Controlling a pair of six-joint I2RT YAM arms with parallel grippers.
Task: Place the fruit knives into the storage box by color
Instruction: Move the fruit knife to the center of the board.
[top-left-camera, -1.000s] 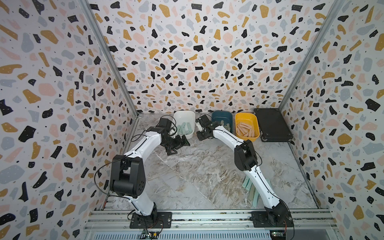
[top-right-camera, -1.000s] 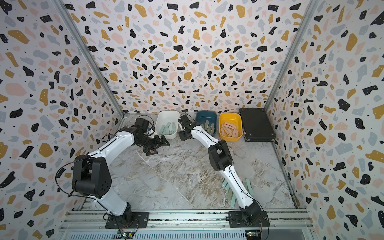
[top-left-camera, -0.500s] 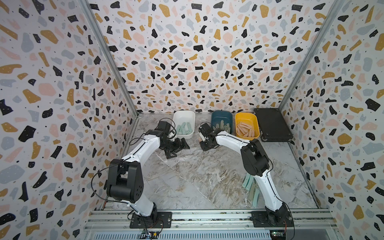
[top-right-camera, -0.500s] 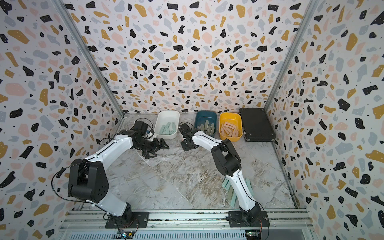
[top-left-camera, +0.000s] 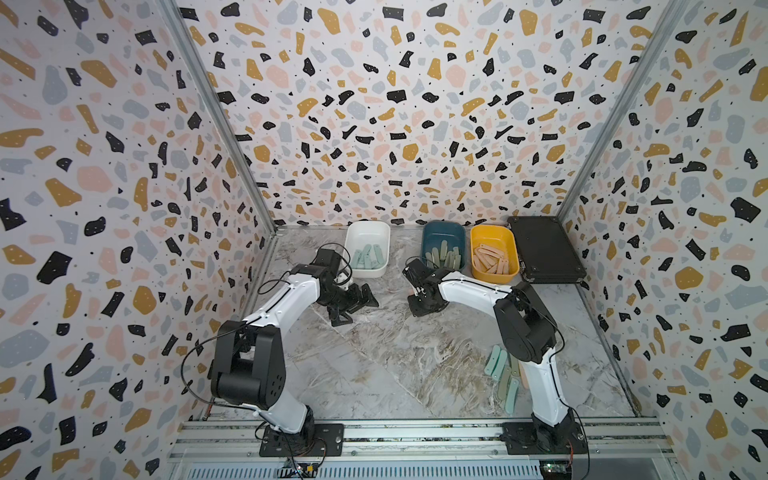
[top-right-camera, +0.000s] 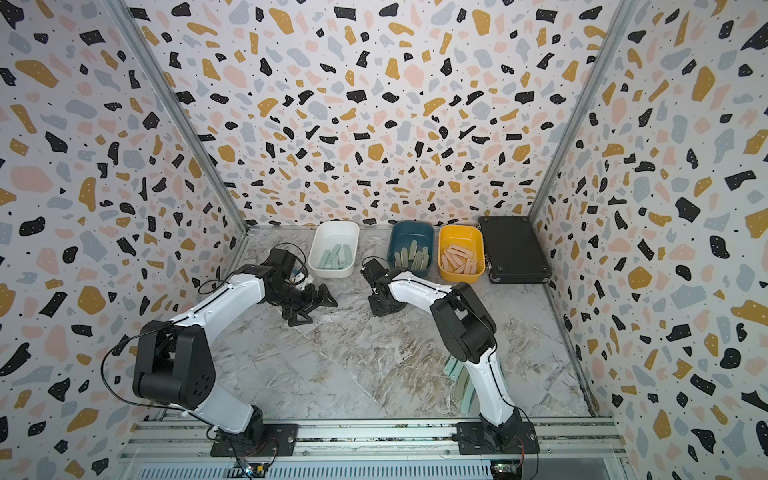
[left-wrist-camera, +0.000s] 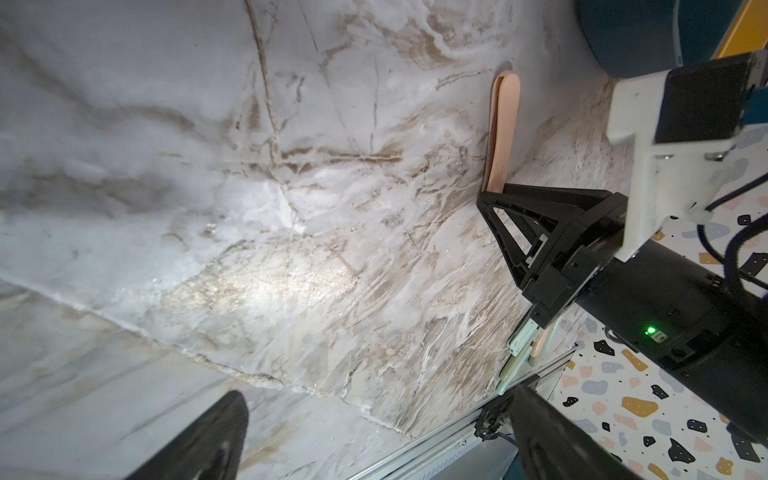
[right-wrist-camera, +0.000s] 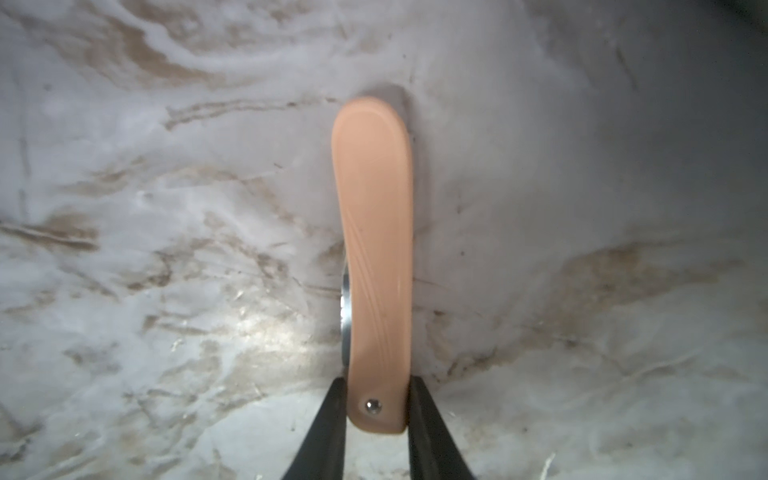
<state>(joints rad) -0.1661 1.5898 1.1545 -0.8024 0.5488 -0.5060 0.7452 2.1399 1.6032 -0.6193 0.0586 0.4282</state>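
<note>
Right gripper (right-wrist-camera: 376, 401) clamped on the flat peach-pink folded knife (right-wrist-camera: 374, 232), left gripper (top-left-camera: 353, 307) spread empty: lift it level off the marble counter (top-left-camera: 374, 365), release low inside the mustard-yellow plastic tub (top-left-camera: 496, 276).

A flat black latched case (top-left-camera: 544, 251) lies closed in the back right corner of the grey-and-brown marble-patterned tabletop (top-left-camera: 386, 365). Terrazzo-patterned walls (top-left-camera: 374, 104), flecked pink, mustard, grey and black, close in three sides. A ribbed aluminium rail (top-left-camera: 415, 434) runs along the front edge.
</note>
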